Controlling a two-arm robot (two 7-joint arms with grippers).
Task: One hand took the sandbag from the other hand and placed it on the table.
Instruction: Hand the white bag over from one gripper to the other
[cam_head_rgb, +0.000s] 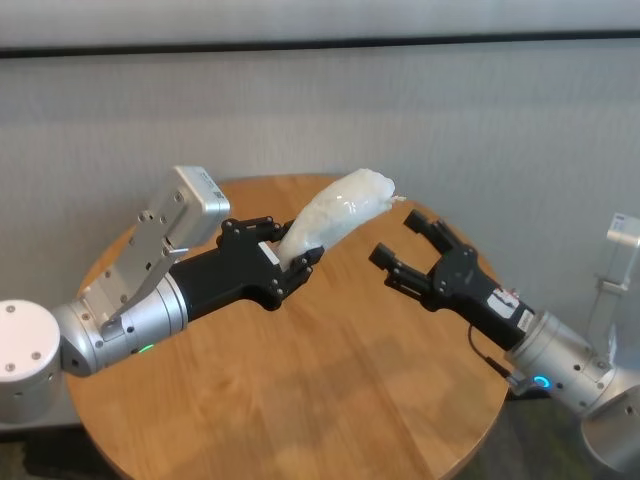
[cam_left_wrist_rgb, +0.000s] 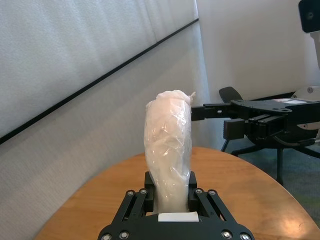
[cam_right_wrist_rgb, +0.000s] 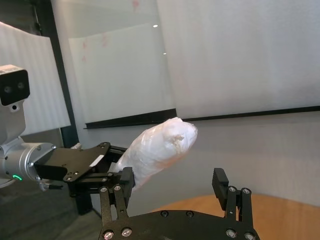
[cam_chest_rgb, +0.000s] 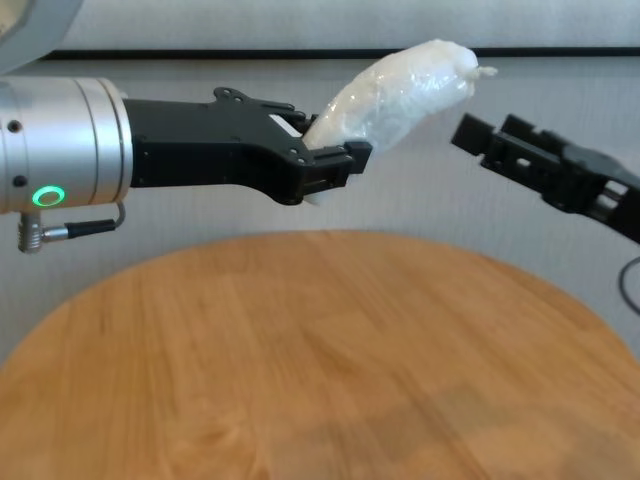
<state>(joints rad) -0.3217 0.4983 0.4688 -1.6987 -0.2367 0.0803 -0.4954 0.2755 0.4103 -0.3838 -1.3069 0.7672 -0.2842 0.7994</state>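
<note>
My left gripper (cam_head_rgb: 290, 262), the one with the green light ring (cam_chest_rgb: 45, 196), is shut on the lower end of the white sandbag (cam_head_rgb: 340, 212) and holds it up above the round wooden table (cam_head_rgb: 330, 390), its twisted tip pointing to the right. My right gripper (cam_head_rgb: 397, 238), with the blue light (cam_head_rgb: 541, 381), is open and empty just right of the bag's tip, apart from it. In the right wrist view the sandbag (cam_right_wrist_rgb: 160, 147) lies ahead of the open fingers (cam_right_wrist_rgb: 220, 181). In the left wrist view the bag (cam_left_wrist_rgb: 167, 145) stands out of the shut jaws.
A pale wall with a dark band runs close behind the table. A black office chair (cam_left_wrist_rgb: 260, 145) stands beyond the table's far right side. My right arm's wrist camera is at the right edge.
</note>
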